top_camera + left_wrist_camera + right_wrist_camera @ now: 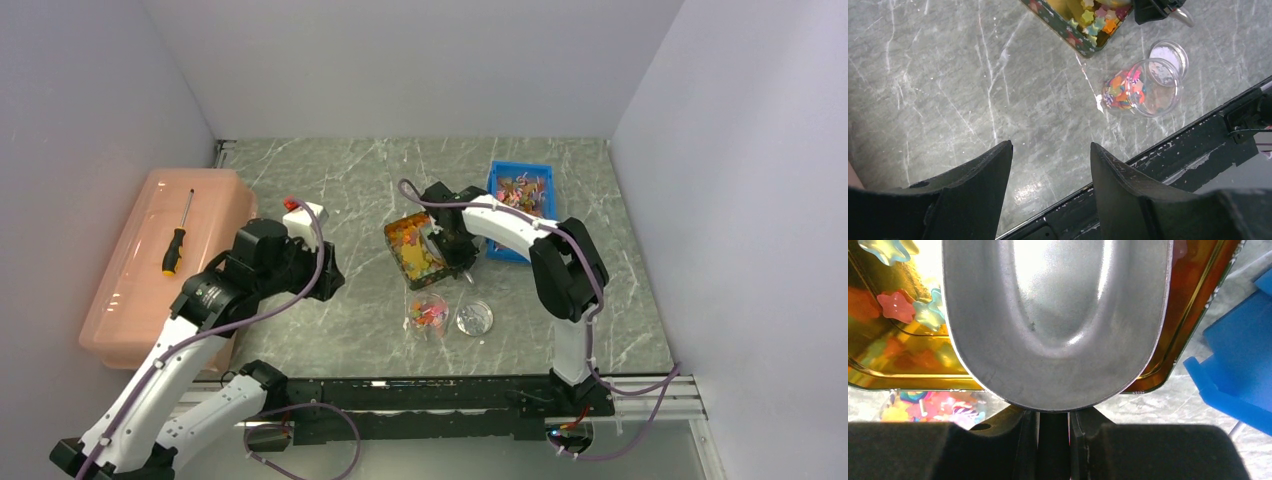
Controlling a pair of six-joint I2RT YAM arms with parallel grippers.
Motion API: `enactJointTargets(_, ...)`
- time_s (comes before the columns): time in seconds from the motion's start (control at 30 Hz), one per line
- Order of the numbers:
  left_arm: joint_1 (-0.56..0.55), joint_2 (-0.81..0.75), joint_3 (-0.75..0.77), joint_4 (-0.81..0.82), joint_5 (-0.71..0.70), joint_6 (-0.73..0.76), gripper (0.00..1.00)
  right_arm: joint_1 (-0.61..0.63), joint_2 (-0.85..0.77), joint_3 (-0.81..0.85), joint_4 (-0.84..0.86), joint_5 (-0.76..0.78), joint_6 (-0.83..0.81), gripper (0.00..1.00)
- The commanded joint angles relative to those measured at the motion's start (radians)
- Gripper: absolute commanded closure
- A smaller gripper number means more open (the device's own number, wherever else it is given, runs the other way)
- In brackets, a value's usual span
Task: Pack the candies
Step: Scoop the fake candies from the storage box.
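The candies (896, 306) are small star-shaped pieces in mixed colours lying in a gold-lined tin (397, 240). More candies (1122, 90) fill part of a clear jar (428, 316) that stands upright on the table. My right gripper (1053, 412) is shut on the handle of a metal scoop (1055, 315). The scoop's bowl is empty and hangs over the tin's near right corner. In the top view the right gripper (452, 245) sits at the tin's right edge. My left gripper (1050, 150) is open and empty, high over bare table left of the jar.
The jar's round lid (474, 318) lies just right of the jar. A blue bin (522, 205) with mixed items stands behind the right arm. A pink lidded box (135, 290) with a screwdriver (178, 235) on it fills the left side. A small white block (303, 215) sits near the left arm.
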Motion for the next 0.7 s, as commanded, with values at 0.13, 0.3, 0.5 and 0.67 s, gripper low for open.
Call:
enactJointTargets(0.13,-0.004,0.035,0.02,-0.001,-0.061,0.02,0.37,-0.005,-0.115,-0.13,0.284,0.083,-0.03,1.0)
enactJointTargets(0.3,-0.004,0.052,0.022,-0.003,-0.074,0.01,0.37,-0.003,-0.162,-0.193,0.363,0.088,-0.056,1.0)
enactJointTargets(0.5,-0.004,0.067,0.011,0.01,-0.081,-0.007,0.38,0.009,-0.238,-0.249,0.422,0.11,-0.09,1.0)
enactJointTargets(0.67,-0.004,0.07,-0.006,0.041,-0.083,-0.025,0.38,0.022,-0.322,-0.256,0.403,0.126,-0.119,1.0)
